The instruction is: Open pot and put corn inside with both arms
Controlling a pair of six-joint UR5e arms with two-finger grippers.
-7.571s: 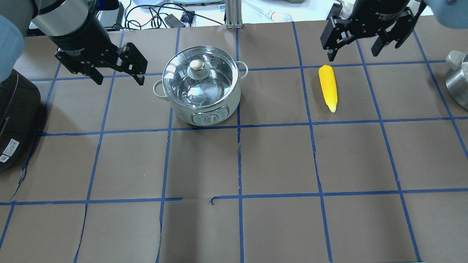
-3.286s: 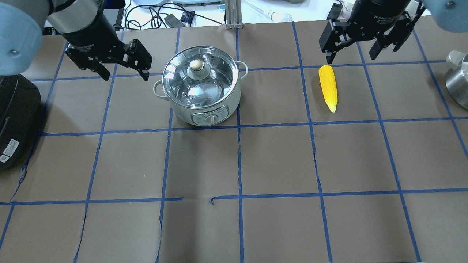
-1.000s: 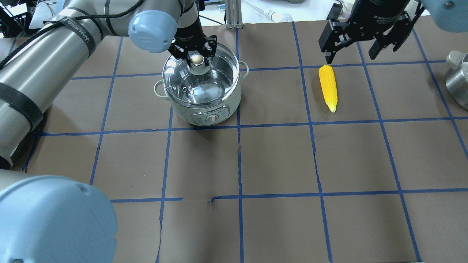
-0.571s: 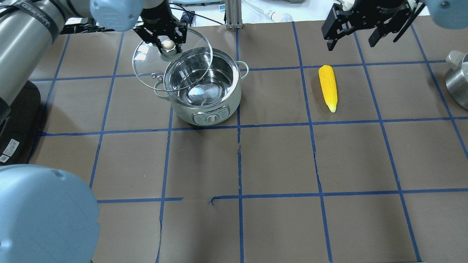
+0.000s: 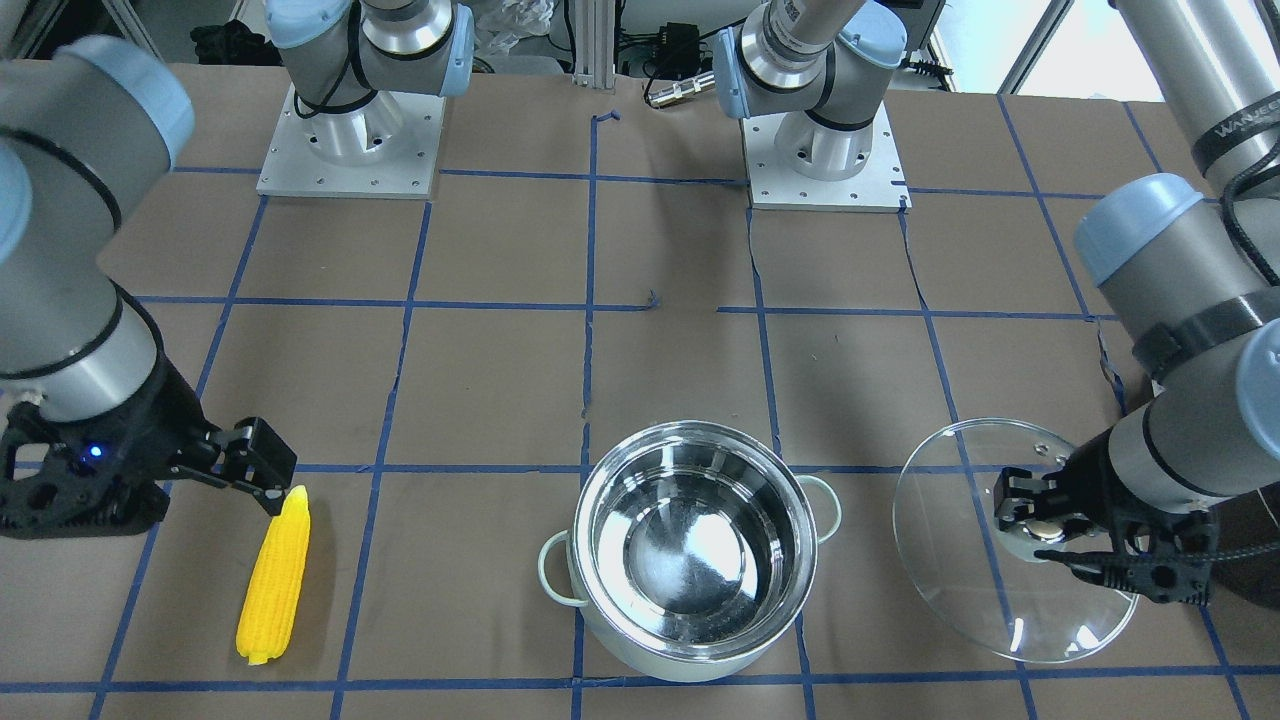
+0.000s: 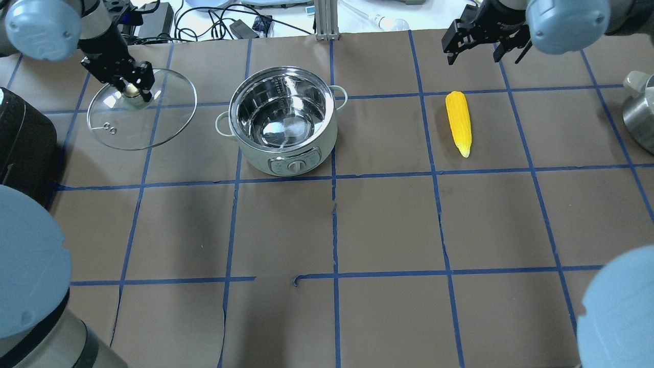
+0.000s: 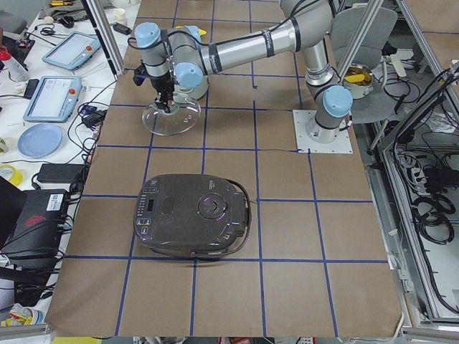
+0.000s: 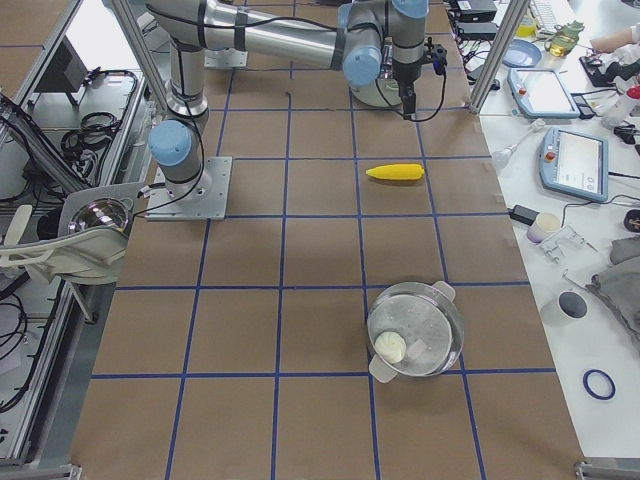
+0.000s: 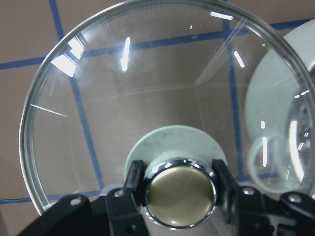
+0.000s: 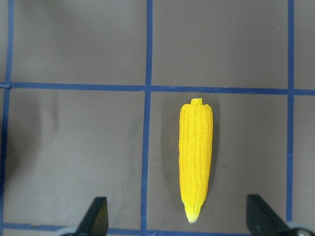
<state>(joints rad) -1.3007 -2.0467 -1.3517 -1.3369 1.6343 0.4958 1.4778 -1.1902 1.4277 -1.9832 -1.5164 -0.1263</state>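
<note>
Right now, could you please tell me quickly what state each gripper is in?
Left gripper: shut on the lid, gripping its knob.
Right gripper: open, holding nothing, over the corn.

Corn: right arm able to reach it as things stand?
Likely yes. The right gripper is open over the corn, which lies flat with nothing around it; the wrist view frames it between the fingers.

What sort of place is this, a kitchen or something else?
Probably a robotics lab, not a kitchen: the left arm and right arm are bolted to a table papered brown with a blue tape grid, and control tablets and cables lie alongside.
</note>
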